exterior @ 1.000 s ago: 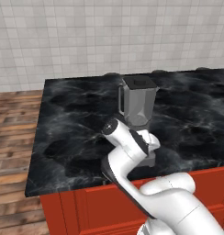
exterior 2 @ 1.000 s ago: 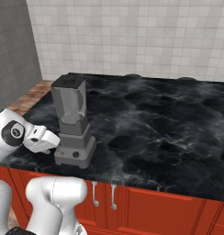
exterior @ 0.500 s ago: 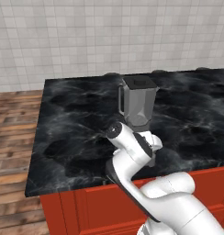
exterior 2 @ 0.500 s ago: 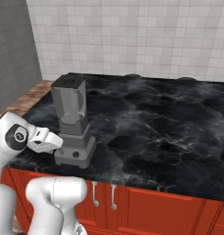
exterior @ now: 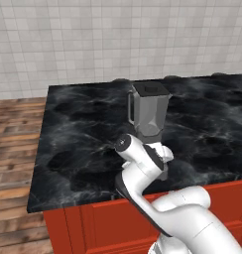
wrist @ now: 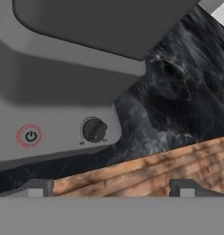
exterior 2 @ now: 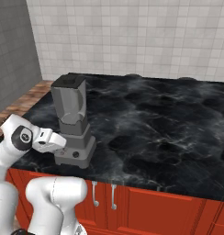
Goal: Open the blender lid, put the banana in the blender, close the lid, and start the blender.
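Fingers (wrist: 35,189) spread wide, blender (wrist: 63,92) base just ahead, untouched

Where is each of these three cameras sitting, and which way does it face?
Left base view: behind the arm's left, looking down over the counter at the blender; white arm rises lower right.
Right base view: behind its right, same blender and counter; arm lower left.
Hand view: on the hand, facing the blender base's red button and knob; open end effector below.
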Robot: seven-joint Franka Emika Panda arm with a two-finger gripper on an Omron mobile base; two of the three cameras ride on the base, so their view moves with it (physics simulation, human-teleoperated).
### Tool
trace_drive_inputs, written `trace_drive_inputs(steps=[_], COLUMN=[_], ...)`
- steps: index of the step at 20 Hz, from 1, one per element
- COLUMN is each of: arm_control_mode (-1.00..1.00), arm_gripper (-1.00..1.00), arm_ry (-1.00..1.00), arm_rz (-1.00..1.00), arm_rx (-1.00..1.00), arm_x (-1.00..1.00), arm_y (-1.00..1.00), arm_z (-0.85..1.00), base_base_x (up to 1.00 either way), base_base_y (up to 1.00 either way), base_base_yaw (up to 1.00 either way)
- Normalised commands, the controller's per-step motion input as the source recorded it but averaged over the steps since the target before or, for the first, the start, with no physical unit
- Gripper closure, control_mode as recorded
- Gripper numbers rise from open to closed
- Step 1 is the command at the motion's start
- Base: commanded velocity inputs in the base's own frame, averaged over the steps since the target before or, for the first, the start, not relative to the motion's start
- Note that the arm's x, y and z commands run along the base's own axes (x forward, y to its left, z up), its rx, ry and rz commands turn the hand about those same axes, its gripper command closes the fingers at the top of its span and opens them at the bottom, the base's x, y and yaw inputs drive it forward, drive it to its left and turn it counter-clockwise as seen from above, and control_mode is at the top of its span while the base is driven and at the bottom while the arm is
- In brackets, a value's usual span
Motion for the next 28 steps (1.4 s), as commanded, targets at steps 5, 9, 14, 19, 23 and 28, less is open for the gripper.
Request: trace_drive_inputs(steps=[5,9,14,19,23,28], arm_control_mode=[-1.0,-1.0,-1.0,-1.0,-1.0,-1.0], arm_gripper=[-1.0,-1.0,-1.0,-1.0,-1.0,-1.0], arm_ry=[0.0,0.0,0.0,0.0,0.0,0.0], arm_rz=[0.0,0.0,0.0,0.0,0.0,0.0], arm_rx=[-0.02,-0.02,-0.02,-0.03,-0.04,-0.04], arm_x=[0.23,0.26,0.26,0.16,0.13,0.19], arm_y=[0.0,0.0,0.0,0.0,0.0,0.0], arm_z=[-0.17,-0.12,-0.17,-0.27,-0.3,-0.26], base_base_x=[0.0,0.0,0.0,0.0,0.0,0.0], base_base_y=[0.0,0.0,0.0,0.0,0.0,0.0], base_base_yaw=[0.0,0.0,0.0,0.0,0.0,0.0])
